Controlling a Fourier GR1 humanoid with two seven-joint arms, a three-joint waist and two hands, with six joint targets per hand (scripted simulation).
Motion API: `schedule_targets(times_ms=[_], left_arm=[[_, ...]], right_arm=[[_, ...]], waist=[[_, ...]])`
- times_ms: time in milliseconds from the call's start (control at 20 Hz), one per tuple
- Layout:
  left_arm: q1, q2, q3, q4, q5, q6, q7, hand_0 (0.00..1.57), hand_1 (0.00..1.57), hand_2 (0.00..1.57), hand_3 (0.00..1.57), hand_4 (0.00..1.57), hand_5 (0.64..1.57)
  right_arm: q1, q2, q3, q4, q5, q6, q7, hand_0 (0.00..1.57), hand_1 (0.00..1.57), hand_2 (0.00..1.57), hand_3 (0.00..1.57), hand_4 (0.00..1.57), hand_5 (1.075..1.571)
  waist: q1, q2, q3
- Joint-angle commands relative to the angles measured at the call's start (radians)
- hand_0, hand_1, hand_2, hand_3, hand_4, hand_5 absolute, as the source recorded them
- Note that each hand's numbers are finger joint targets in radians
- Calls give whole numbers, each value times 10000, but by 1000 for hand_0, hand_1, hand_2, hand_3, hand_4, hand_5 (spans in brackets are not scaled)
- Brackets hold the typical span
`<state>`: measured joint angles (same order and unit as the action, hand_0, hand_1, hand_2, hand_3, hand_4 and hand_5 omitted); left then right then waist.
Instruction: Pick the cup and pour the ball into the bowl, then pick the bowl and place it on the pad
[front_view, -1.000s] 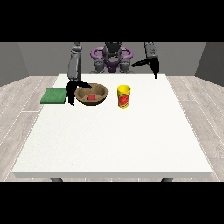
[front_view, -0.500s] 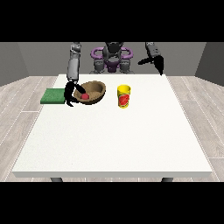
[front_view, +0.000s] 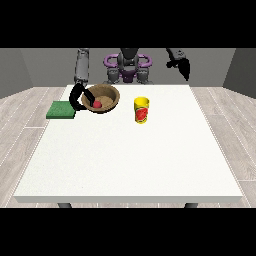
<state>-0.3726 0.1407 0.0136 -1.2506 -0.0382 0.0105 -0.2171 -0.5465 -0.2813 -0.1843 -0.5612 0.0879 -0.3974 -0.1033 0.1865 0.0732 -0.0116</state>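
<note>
From the front view you have a broad white table (front_view: 130, 160) whose near half and right side lie bare, so most of your open room is on the near side of the bowl (front_view: 101, 98) and to the cup's right. The bowl is a round, brown, wood-looking dish, tilted with its opening turned toward the camera, sitting near the table's far left corner. Inside it, low against the left wall, rests the ball (front_view: 97, 104), small, red and smooth. The hand at the view's left (front_view: 78, 98) is black and curls around the bowl's left rim, fingers hooked on it, so read it as gripping the bowl. Just left of the bowl lies the pad (front_view: 61, 109), a flat green rectangle at the table's left edge, its right end close beneath that hand. To the bowl's right, clearly apart from it, the cup (front_view: 141, 110) stands upright: a yellow cylinder with a red mark on its side, too small for you to read. Well right of the bowl and above the table's far edge, the hand at the view's right (front_view: 184, 67) hangs in the air with its fingers pointing down; you cannot tell whether they are spread or closed.
</note>
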Motion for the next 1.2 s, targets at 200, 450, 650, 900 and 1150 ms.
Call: schedule_targets(times_ms=[200, 450, 650, 900, 1150], left_arm=[[1045, 410, 894, 1538, 155, 92, -639, 0, 0, 0, 0, 1006, 1407], [1574, 179, 710, 839, 43, 197, -645, 0, 0, 0, 0, 1003, 1418], [1172, 482, 1189, 1489, 377, -324, -1602, 0, 0, 0, 0, 1051, 1435], [679, 1445, 1990, 912, 1155, -1076, -1208, 0, 0, 0, 0, 1289, 1510], [-26, 3822, 3909, 1355, 2631, -2607, -983, 0, 0, 0, 0, 1296, 1571]], right_arm=[[-1095, -392, 1011, -959, 526, 1182, 3675, 1571, 1571, 1571, 785, 816, 1568], [-263, -1091, 461, -1394, 151, 1710, 3503, 1571, 1571, 1571, 728, 777, 1571], [-490, -1178, 178, -2037, 38, 1609, 3373, 1571, 1571, 1571, 728, 777, 1571], [77, -2474, -518, -1528, -214, 2434, 2030, 1571, 1571, 1571, 0, 888, 1571], [69, -3065, -1202, -1240, -741, 2813, 1515, 1571, 1571, 1571, 0, 864, 1570]], waist=[[-1736, -1756, 106], [-1511, -1465, 115], [-1617, -499, 114], [-1263, 36, 119], [-901, 765, 118]])
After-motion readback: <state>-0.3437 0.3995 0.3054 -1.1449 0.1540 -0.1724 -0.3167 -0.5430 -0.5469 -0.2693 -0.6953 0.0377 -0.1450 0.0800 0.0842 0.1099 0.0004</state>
